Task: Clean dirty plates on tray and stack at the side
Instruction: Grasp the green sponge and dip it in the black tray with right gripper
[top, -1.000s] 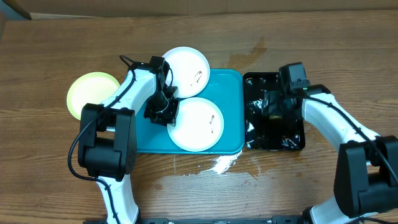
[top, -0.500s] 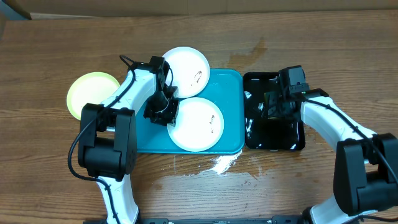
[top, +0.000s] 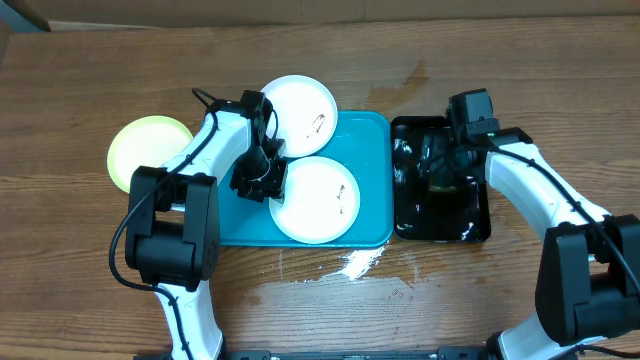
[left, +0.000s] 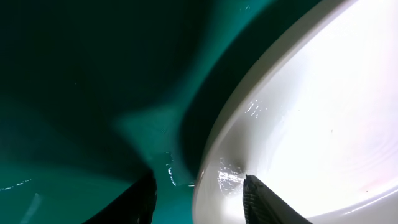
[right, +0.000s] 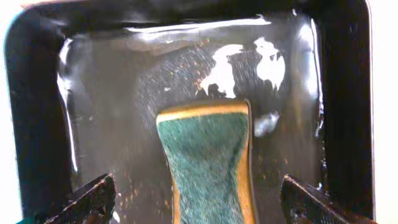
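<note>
The turquoise tray (top: 372, 150) lies mid-table. One white plate (top: 315, 198) with small brown smears lies in it; a second smeared white plate (top: 298, 102) overlaps its back edge. The lime-green plate (top: 150, 150) sits on the table to the left. My left gripper (top: 258, 178) is part open at the near white plate's left rim, one finger outside and one inside; the left wrist view shows the gripper (left: 198, 196), plate (left: 311, 112) and tray (left: 74, 93). My right gripper (top: 440, 172) is open, its fingers (right: 196, 183) either side of a green-and-yellow sponge (right: 205, 149).
The sponge lies in a glossy black tray (top: 470, 225) right of the turquoise one, wet with white foam and brown specks (right: 37, 93). White foam (top: 355, 262) is spilled on the table at the turquoise tray's front edge. A damp stain (top: 405, 85) marks the wood behind.
My right gripper has shifted slightly over the black tray. The left arm and the plates have not moved.
</note>
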